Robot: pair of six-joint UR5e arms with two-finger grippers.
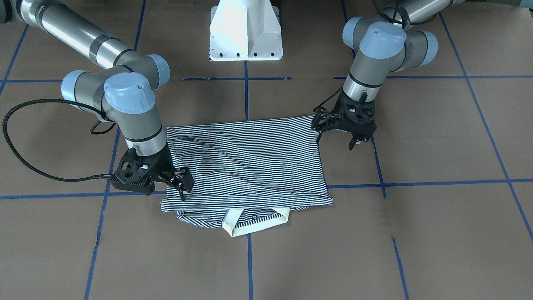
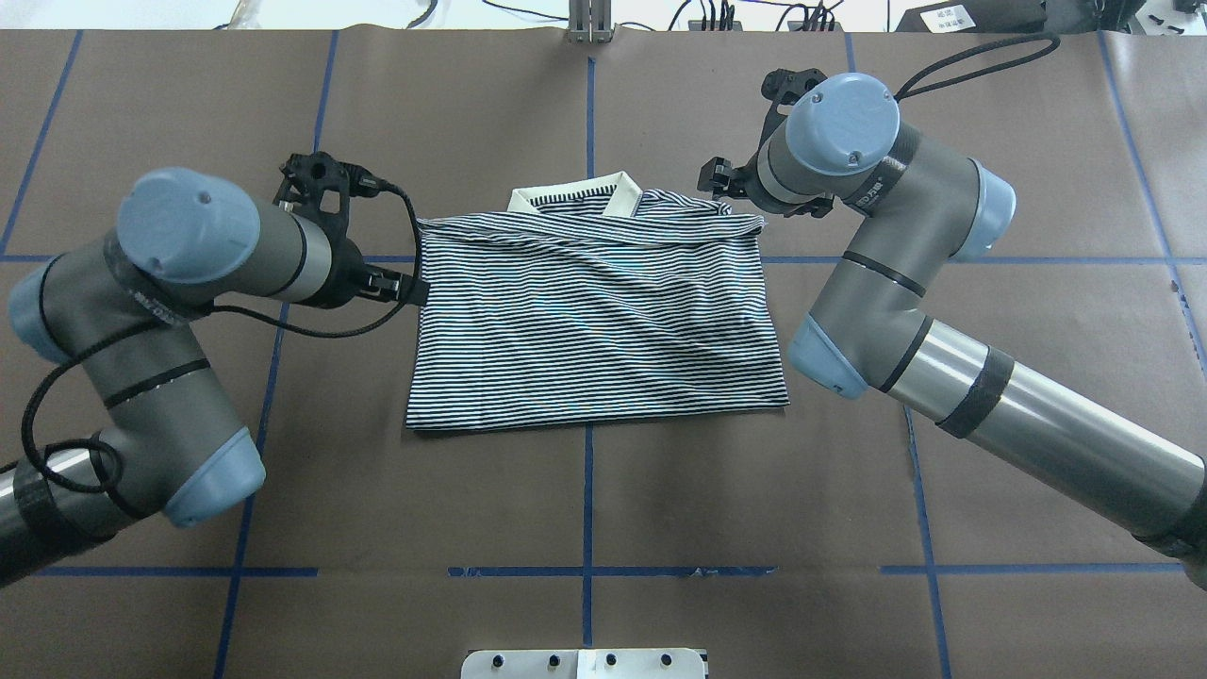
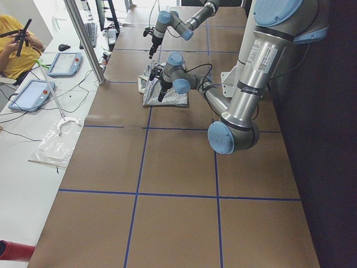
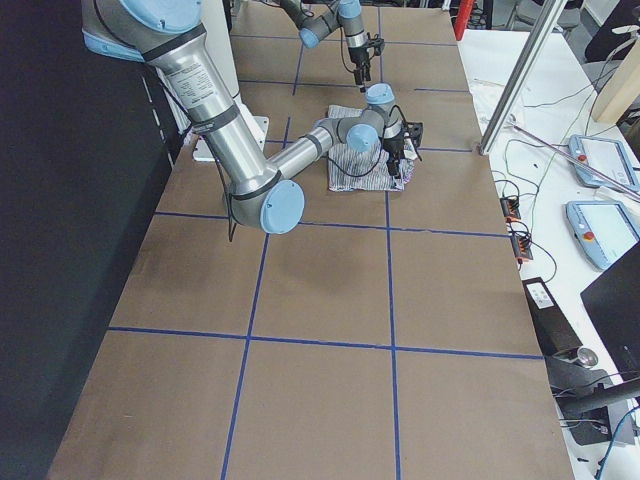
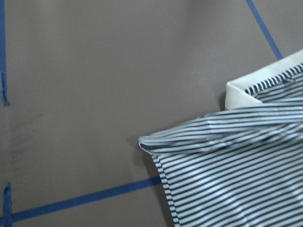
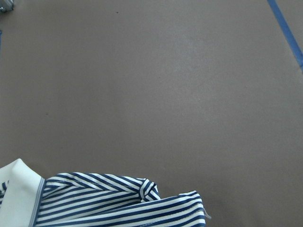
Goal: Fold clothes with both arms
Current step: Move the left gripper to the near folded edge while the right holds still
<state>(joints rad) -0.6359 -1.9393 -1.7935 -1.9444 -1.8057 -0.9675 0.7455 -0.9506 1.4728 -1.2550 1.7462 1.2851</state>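
Brown paper covers the table (image 2: 377, 509), ruled into large squares by blue tape (image 2: 587, 490). Nearest the robot, the white pedestal base (image 2: 585, 663) sits on the centre line.

From either side of it the left arm (image 2: 160, 377) and the right arm (image 2: 905, 283) reach forward and bend inward toward the middle.

Between them lies the striped polo shirt (image 2: 594, 330), folded into a rough rectangle and flat on the table across the centre tape line. Its sleeves are turned in out of sight, and a few diagonal creases run over the top layer.

The left claw (image 1: 335, 143) hangs at the shirt's left edge. In the front-facing view its two fingers stand well apart with nothing between them.

The right claw (image 1: 182, 191) is at the right edge, close to the far corner. It is seen side-on there, but it is wide open. No cloth is lifted toward either claw, and both wrist views show only a shirt corner lying on the paper.

At the far edge of the shirt the cream collar (image 2: 622, 193) sticks out from under the fold. Beyond it, cables (image 2: 717, 14) run along the table's far end. In the left side view a person in a yellow top (image 3: 14, 53) sits off to the side.
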